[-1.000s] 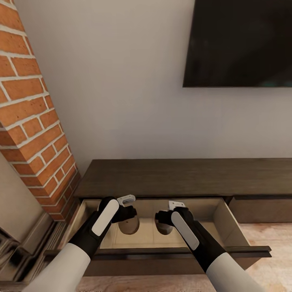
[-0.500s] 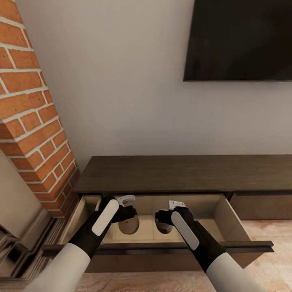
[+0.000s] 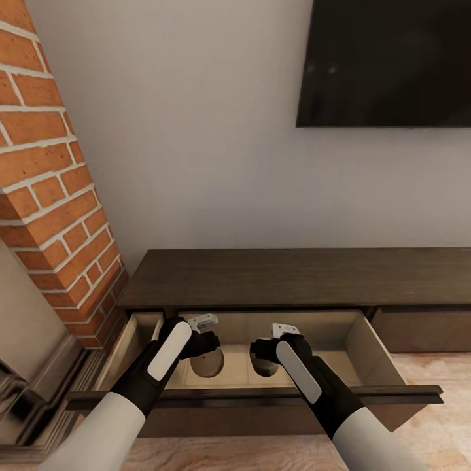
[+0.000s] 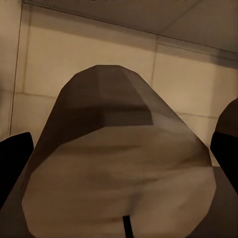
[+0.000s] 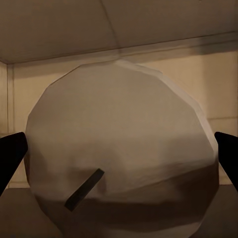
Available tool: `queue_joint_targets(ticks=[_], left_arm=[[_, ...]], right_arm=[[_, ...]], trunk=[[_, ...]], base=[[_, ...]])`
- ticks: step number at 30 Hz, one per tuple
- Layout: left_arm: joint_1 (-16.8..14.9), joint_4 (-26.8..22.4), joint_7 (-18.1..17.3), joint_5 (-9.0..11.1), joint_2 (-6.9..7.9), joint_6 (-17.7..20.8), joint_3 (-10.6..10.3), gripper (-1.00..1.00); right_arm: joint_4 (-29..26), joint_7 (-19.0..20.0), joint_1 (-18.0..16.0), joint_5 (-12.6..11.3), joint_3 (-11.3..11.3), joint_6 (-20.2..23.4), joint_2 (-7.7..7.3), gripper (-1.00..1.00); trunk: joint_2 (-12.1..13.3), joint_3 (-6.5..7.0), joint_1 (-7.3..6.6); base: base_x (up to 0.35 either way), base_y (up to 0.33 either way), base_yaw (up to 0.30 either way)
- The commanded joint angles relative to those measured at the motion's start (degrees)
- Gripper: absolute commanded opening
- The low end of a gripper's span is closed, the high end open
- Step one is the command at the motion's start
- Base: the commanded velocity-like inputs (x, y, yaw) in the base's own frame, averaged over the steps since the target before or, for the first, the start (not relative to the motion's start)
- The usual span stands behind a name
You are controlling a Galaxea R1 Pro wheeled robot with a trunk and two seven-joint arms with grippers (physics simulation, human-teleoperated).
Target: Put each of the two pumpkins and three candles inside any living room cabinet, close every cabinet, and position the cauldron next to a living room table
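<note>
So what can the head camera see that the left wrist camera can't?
Head view alone: the brick chimney, the dark TV, the cabinet top, the right gripper and its candle. Left wrist view alone: the wick on the close-up candle between the black fingers. Both show that candle and the drawer with its pale inside.

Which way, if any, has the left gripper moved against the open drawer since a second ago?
Yes, slightly. The left gripper, holding a candle, now sits nearer the drawer's front panel and farther from its back wall.
</note>
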Motion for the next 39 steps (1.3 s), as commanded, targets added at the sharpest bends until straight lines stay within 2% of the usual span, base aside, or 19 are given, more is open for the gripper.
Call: queue_joint_targets(ticks=[1, 20, 25, 39], left_arm=[[0.0, 0.0, 0.6, 0.6, 0.01, 0.0, -0.1, -1.0], [0.0, -0.7, 0.7, 0.6, -0.04, 0.0, -0.1, -1.0], [0.0, -0.7, 0.7, 0.6, 0.01, 0.0, -0.2, -1.0], [0.0, -0.8, 0.7, 0.6, 0.07, -0.2, -0.2, -1.0]], right_arm=[[-0.1, -0.6, 0.0, -0.6, 0.1, 0.0, -0.02, -1.0], [-0.1, -0.6, 0.0, -0.6, 0.1, 0.0, 0.03, -1.0], [-0.1, -0.6, 0.0, -0.6, 0.1, 0.0, 0.03, -1.0], [0.0, -0.5, 0.0, -0.6, 0.1, 0.0, 0.06, -1.0]], trunk=[[0.0, -0.05, -0.01], [0.0, -0.05, -0.01], [-2.0, -0.95, 1.09], [-2.2, -4.05, 1.45]], base=[[0.03, 0.0, 0.0], [0.08, 0.0, 0.0], [0.0, 0.0, 0.0], [0.0, 0.0, 0.0]])
